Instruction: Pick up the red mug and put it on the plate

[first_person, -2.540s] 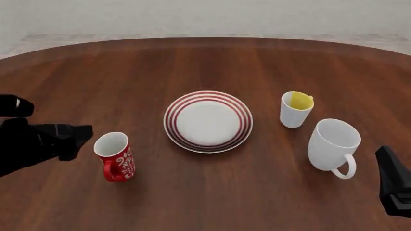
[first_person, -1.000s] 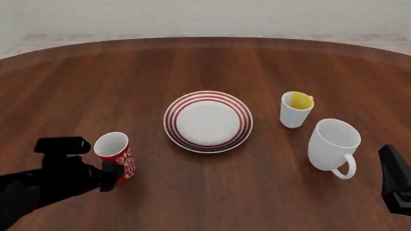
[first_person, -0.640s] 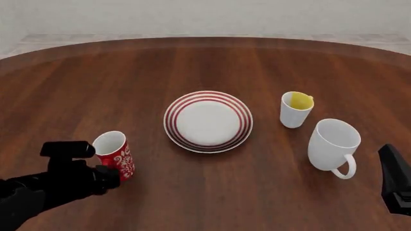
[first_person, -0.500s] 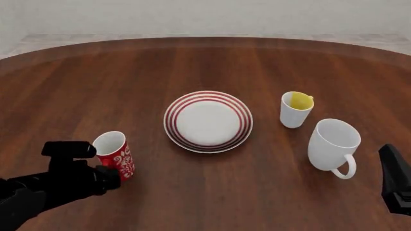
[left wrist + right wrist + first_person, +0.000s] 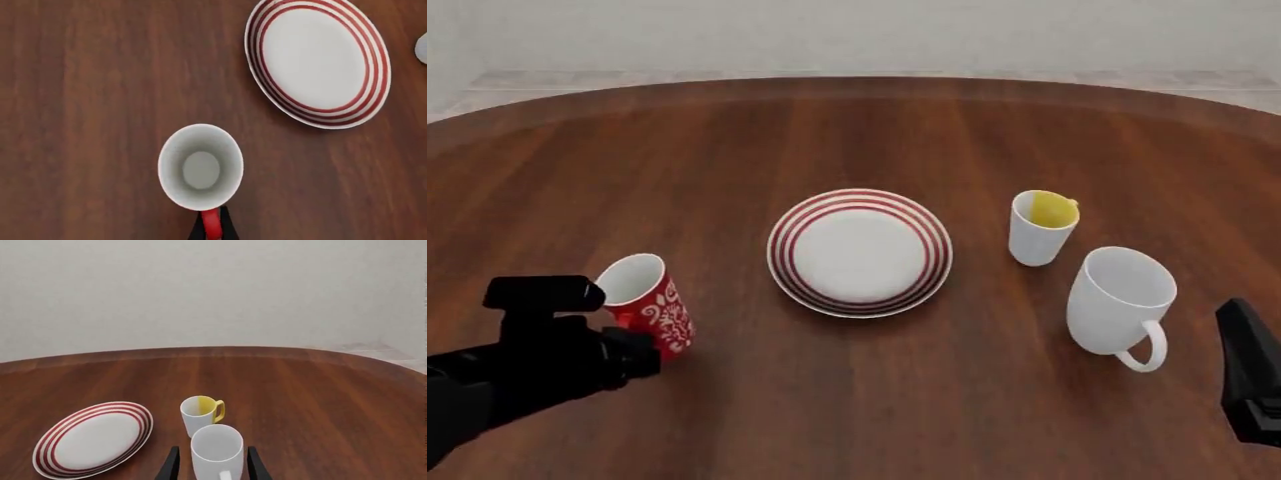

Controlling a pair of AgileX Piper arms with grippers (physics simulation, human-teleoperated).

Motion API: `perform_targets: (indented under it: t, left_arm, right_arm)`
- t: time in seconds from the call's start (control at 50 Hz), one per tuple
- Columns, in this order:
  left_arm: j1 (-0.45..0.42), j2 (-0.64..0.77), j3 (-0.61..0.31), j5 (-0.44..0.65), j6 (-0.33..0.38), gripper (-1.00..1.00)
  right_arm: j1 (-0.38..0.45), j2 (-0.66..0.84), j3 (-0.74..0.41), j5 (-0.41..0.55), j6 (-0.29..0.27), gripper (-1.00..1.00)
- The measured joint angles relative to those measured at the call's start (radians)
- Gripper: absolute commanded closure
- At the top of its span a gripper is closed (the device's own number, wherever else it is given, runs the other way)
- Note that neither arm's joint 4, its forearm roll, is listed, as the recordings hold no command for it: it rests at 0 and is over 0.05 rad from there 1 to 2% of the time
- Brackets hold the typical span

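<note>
Counter (image 5: 868,130): round, dark brown wood grain, pale wall beyond its far edge.

Red mug (image 5: 646,313): red with white swirl pattern, white inside. Located near the counter's left edge, toward the near side. Tilted, its mouth leaning toward the left edge, so it appears lifted rather than standing flat. In the left wrist view the mug (image 5: 200,167) is seen from above, mouth open to the camera, red handle at its rim.

Left pincer (image 5: 627,352): black, at the mug's near side, closed on the mug's handle; the left wrist view shows the dark finger tips (image 5: 225,231) pressed against either side of the red handle strip.

Plate (image 5: 860,252): round, white, concentric red rings at the rim. Lies flat at the counter's centre, apart from the red mug and to its right. Nothing rests on it. Also seen in the left wrist view (image 5: 317,60) and the right wrist view (image 5: 93,438).

Small white cup (image 5: 1042,228): yellow inside, yellow handle, upright, between the plate and the counter's right edge.

Large white mug (image 5: 1118,303): plain, upright, handle toward the near edge, just nearer than the small cup.

Right pincer (image 5: 209,465): by the counter's near right edge, fingers spread apart, holding nothing; the large white mug stands just ahead between their lines.
</note>
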Motion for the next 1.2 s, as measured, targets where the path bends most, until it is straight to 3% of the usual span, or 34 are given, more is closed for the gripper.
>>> perform_targets:
  t: [0.22,0.44,0.76,1.2]
  left_arm:
    - [0.025,-0.091,-0.086,0.086,0.092,1.00]
    - [0.015,-0.091,-0.181,0.115,0.194,1.00]
    - [-0.081,-0.030,-0.340,0.110,0.308,1.00]
    - [-0.181,0.192,-0.547,0.047,0.365,1.00]
  right_arm:
    - [-0.003,0.000,0.000,-0.002,0.003,-1.00]
    - [-0.006,0.000,0.000,-0.003,0.005,-1.00]
    - [-0.006,0.000,0.000,-0.003,0.004,-1.00]
    - [-0.004,0.000,0.000,0.002,-0.001,-1.00]
